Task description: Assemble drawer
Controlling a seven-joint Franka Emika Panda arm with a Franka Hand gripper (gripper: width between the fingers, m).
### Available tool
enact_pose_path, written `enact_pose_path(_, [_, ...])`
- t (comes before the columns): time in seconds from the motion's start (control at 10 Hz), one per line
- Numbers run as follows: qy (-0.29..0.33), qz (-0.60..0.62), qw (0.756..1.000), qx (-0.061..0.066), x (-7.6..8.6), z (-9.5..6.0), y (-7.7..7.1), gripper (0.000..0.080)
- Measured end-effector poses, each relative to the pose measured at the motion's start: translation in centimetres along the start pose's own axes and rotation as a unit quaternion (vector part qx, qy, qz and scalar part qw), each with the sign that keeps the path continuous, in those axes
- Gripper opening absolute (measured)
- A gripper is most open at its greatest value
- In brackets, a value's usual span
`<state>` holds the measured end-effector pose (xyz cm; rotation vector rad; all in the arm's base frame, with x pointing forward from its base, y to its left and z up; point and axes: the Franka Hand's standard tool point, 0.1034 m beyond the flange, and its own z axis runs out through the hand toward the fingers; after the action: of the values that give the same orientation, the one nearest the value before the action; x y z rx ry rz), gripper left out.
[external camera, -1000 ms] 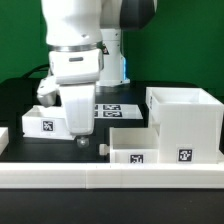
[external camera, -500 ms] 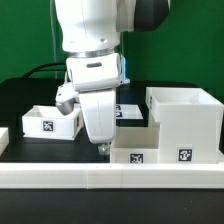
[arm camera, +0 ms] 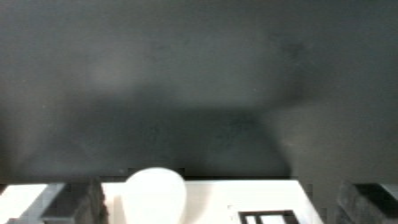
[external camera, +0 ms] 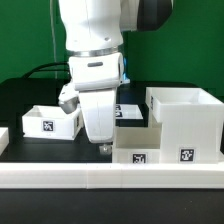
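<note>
The drawer's cube housing (external camera: 185, 120) stands at the exterior view's right, open side up, with a tag on its front. One small tray (external camera: 50, 121) sits at the left. The drawer is pulled out of the housing. My gripper (external camera: 103, 148) hangs low at the drawer's left end, close above the table. In the wrist view its dark fingers (arm camera: 64, 206) stand wide apart, with the drawer's white face (arm camera: 267, 195), a rounded white knob (arm camera: 151, 192) and a tag between them. The jaws are open and hold nothing.
The long low white border wall (external camera: 110, 180) runs along the front edge. The marker board (external camera: 118, 108) lies flat behind the arm. The table is black, with a green backdrop behind.
My gripper has moved from beside the left tray toward the exterior view's right, to the open drawer's left end. In the last half second it barely shifted.
</note>
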<state>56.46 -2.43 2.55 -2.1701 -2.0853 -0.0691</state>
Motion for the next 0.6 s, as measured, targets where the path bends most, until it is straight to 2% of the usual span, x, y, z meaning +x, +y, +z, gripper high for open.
enact_pose_path(0.2, [-0.005, -0.030, 1.000, 0.003, 1.0, -0.1, 2.1, 0.0648])
enact_pose_path(0.3, [-0.006, -0.036, 0.999, 0.000, 1.8, -0.2, 3.1, 0.0648])
enact_pose_path(0.5, [-0.005, -0.023, 1.000, -0.001, 3.2, 0.0, 3.3, 0.0648])
enact_pose_path(0.6, [-0.005, -0.018, 1.000, -0.001, 3.1, -0.1, 3.3, 0.0648])
